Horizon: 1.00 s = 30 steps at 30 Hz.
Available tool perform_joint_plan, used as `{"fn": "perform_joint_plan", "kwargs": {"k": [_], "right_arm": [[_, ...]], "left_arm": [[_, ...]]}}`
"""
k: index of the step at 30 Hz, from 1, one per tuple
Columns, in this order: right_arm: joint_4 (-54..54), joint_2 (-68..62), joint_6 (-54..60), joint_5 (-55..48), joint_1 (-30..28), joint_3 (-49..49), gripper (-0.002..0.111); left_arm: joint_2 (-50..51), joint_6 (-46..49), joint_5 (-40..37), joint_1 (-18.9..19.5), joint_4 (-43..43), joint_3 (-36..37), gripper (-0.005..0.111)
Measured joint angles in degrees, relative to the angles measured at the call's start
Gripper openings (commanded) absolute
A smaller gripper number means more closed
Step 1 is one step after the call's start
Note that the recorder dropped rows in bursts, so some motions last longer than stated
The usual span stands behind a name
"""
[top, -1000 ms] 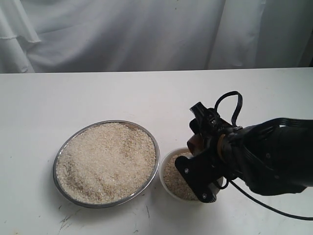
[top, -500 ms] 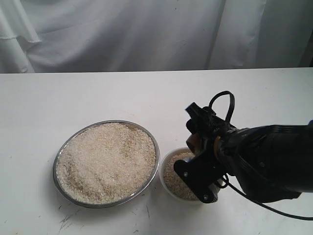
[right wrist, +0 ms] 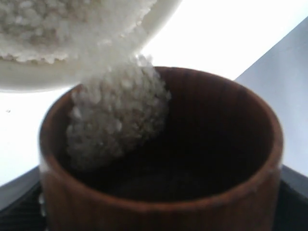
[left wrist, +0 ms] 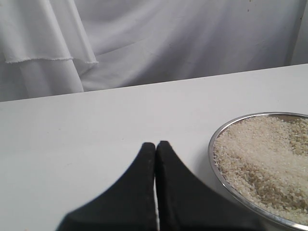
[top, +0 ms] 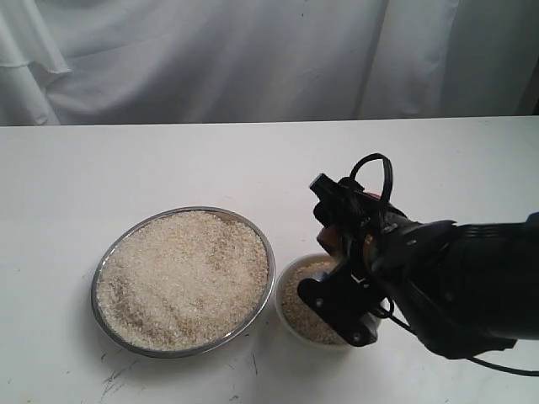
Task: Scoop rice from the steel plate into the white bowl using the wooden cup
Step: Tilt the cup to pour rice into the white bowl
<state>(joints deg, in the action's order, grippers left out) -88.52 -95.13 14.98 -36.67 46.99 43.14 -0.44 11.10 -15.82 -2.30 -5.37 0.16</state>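
In plate (top: 96,286), heaped rice (top: 181,278); more in bowl (top: 279,305) and tipped cup (right wrist: 144,211). Clamped in wide right gripper (top: 328,248); left gripper (left wrist: 155,147) closed, empty.

The right arm (top: 455,278) and its jaws hid most of the wooden cup (top: 329,241) and the white bowl's (top: 280,305) side beneath them; beside the left jaws, the steel plate (left wrist: 212,156) ran off the frame's edge.

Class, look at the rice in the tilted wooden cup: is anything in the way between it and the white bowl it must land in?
Nothing visible does. The wooden cup is tipped with its mouth right at the rim of the white bowl, and the rice runs from cup to bowl in one unbroken mass, with no other object between them.
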Motion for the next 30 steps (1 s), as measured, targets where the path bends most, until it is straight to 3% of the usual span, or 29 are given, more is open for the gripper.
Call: {"fn": "perform_joint_plan", "kwargs": {"k": [30], "right_arm": [[-8.29,0.00,3.10,-8.23,4.29,0.00,0.000]], "left_arm": [[0.00,0.00,0.00,0.00,0.00,0.00,0.000]]}}
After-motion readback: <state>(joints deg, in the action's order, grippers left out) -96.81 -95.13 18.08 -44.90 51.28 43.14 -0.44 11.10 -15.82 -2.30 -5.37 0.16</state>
